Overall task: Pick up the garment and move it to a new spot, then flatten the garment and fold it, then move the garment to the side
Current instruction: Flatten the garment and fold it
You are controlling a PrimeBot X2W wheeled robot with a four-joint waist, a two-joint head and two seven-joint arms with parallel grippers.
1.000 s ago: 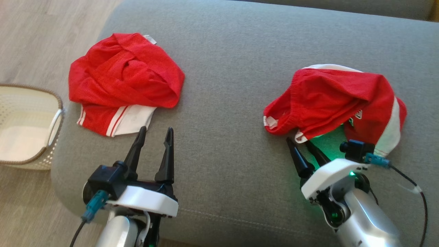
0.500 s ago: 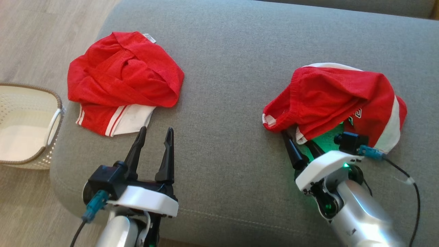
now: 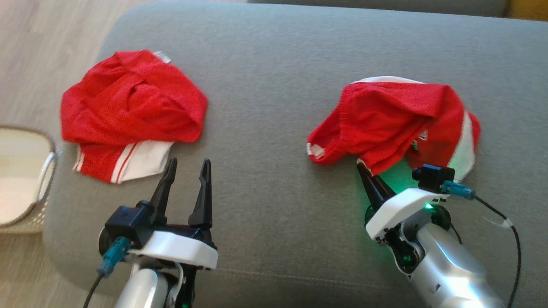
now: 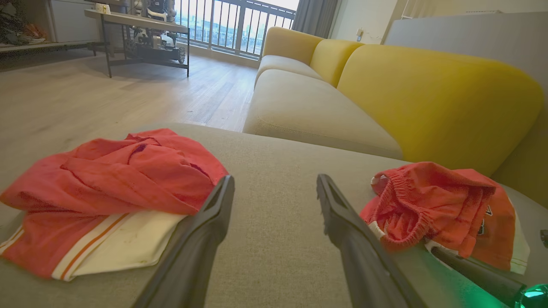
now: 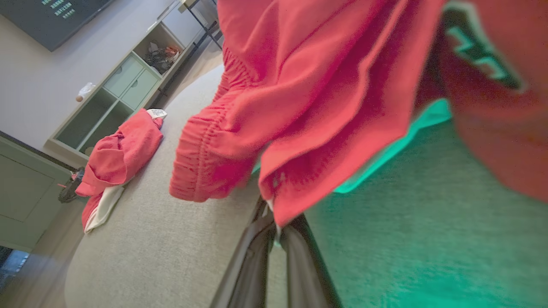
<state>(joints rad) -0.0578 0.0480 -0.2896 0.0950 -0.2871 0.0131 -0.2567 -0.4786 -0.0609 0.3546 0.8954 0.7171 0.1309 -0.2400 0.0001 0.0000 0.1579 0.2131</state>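
Basket point(image 3: 30, 216) stood at the far left, on the floor beside the grey cushion point(image 3: 265, 77). On the left part of the cushion lay a second red garment point(image 3: 128, 107), bundled over its white striped end. The left gripper point(image 3: 190, 162) rested just near of it, fingers spread wide and holding nothing.

The garment point(image 3: 385, 115) lay crumpled on the right part of the cushion, well apart from the second red garment, with its elastic waistband turned toward the left. The right gripper point(image 3: 362, 167) stood at its near edge with the fingers pressed together. The right wrist view showed a corner of the hem pinched at the tips.

Judged handling: light, limp cloth with no stiffness, so it should drape and trail when lifted by one corner. For flattening, hold is best taken at the waistband or hem corners, not mid-panel.
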